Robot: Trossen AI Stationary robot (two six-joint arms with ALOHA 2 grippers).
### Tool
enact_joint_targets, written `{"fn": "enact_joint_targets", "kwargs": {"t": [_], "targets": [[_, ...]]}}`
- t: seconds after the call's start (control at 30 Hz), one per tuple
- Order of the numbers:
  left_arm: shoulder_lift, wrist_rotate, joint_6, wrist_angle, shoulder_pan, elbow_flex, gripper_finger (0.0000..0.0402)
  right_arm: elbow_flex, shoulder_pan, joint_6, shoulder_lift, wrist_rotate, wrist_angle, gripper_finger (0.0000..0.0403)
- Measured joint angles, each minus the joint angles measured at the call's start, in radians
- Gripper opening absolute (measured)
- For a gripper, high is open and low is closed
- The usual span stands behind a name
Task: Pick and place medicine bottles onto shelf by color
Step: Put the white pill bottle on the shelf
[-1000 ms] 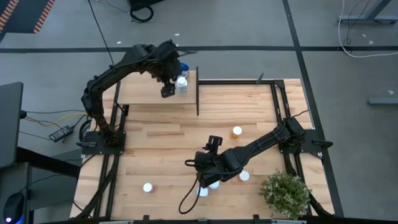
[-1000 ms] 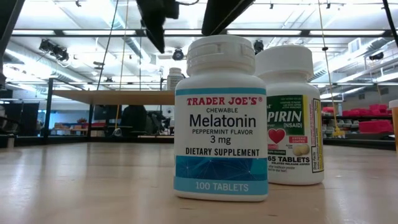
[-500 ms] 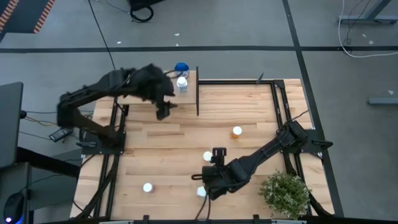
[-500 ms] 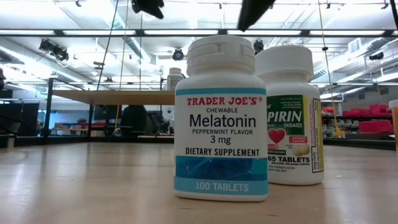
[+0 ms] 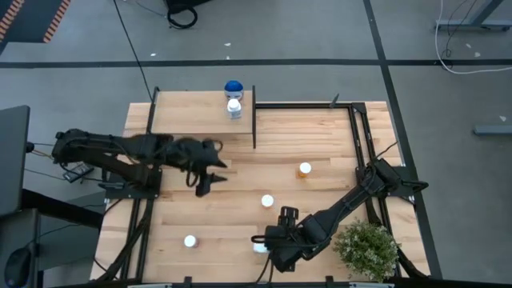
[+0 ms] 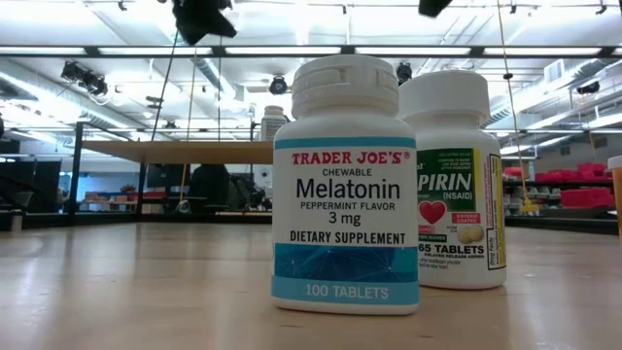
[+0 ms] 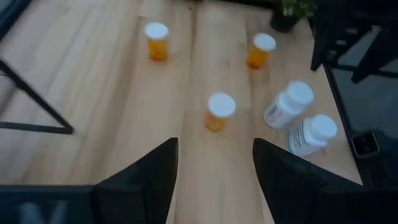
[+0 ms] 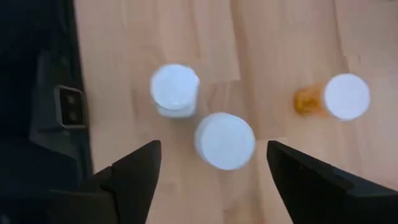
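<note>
The left gripper (image 5: 210, 178) hangs over the tabletop (image 5: 320, 140) at about nine o'clock from the centre, its fingers (image 7: 146, 180) spread apart with nothing between them. Its wrist view looks across three orange bottles with white caps (image 7: 217, 112) and two white bottles (image 7: 287, 106) that stand just beside each other.

The right gripper (image 5: 272, 258) hovers near the six o'clock edge of the tabletop, jaws apart and empty. Straight below it, between its fingers (image 8: 134, 174), stand the two white bottles, seen from above as white caps (image 8: 224, 140), close together; an orange bottle lies off to one side (image 8: 336, 98).

In the low view those two white bottles fill the foreground: a melatonin bottle (image 6: 344, 185) in front and an aspirin bottle (image 6: 457, 180) just behind it at three o'clock, both upright.

The shelf (image 5: 192, 112) sits at the eleven o'clock corner. On it, near its three o'clock end, stand a blue-topped bottle (image 5: 233, 87) and a white-capped bottle (image 5: 234, 107) just beside it. Loose bottles remain on the tabletop: one near the centre (image 5: 267, 202), one at two o'clock from it (image 5: 304, 169), one toward seven o'clock (image 5: 190, 241). A potted plant (image 5: 366, 250) stands at the five o'clock corner.
</note>
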Motion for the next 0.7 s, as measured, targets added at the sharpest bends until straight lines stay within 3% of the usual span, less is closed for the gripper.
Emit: {"fn": "enact_joint_targets", "kwargs": {"t": [0.23, 0.7], "targets": [[0.001, -0.065, -0.049, 0.099, -0.103, -0.089, 0.0210, -0.052, 0.017, 0.098, -0.001, 0.055, 0.030, 0.0319], [0.001, -0.189, -0.082, 0.143, -0.242, -0.108, 0.0203, -0.216, -0.011, 0.118, -0.001, 0.054, 0.162, 0.0319]]}}
